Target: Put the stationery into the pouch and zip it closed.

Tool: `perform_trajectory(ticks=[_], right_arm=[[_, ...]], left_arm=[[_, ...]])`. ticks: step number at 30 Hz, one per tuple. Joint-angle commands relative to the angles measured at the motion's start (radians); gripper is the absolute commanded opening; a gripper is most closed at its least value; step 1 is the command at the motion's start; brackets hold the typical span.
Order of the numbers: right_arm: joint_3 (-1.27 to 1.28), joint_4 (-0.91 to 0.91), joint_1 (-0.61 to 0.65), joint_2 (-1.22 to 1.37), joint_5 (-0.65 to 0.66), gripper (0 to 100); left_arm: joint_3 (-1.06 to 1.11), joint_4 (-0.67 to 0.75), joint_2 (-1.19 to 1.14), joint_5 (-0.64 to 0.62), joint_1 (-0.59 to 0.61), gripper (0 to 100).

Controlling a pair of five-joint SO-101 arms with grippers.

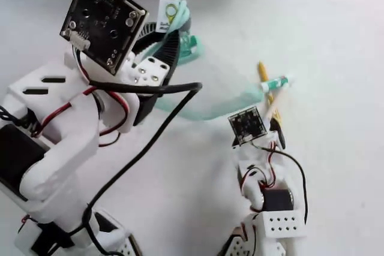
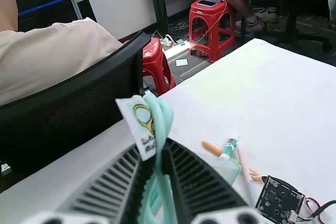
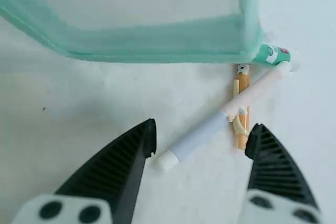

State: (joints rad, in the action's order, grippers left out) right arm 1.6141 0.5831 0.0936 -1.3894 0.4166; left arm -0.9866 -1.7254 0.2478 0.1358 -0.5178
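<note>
Left gripper (image 2: 159, 150) is clamping the tagged end of the pouch (image 1: 219, 105), with the jaws shut on the teal edge just under the white tag (image 2: 137, 125). That end looks raised off the table (image 1: 336, 40). My read is that you're anchoring the pouch and propping its mouth so items can slide in. I can't tell from these views how far the zip is open.

Right gripper (image 3: 203, 132) is hanging low over the stationery, jaws spread wide, carrying nothing. The jaws are straddling the white pen (image 3: 210, 124). That pen is lying diagonally across the orange pencil (image 3: 241, 109) and touching it. A teal-capped pen (image 3: 273, 54) is poking out at the pouch's corner, and I can't tell whether it's under the pouch or partly in it. The other two are lying on the table just outside the pouch, at the end away from the left gripper.

Judgement: you're lining up the first pick, so the task is barely started. The white pen is sitting on top, so it's the sensible first grab. The risk is that the closing jaws roll it or drag the pencil along. Centre on the pen before closing.
</note>
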Motion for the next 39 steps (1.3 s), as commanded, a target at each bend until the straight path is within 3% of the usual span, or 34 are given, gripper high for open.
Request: perform_trajectory(ticks=[1,26,39], right_arm=[[-0.034,-0.022,-0.008,-0.015,-0.002,27.9],[-0.034,-0.022,-0.008,-0.015,-0.002,27.9],[-0.034,-0.022,-0.008,-0.015,-0.002,27.9]], left_arm=[[-0.006,0.025,-0.002,0.008,-0.016,2],[-0.003,0.003,-0.004,0.006,-0.016,2],[0.146,0.034,0.004,0.006,-0.025,2]])
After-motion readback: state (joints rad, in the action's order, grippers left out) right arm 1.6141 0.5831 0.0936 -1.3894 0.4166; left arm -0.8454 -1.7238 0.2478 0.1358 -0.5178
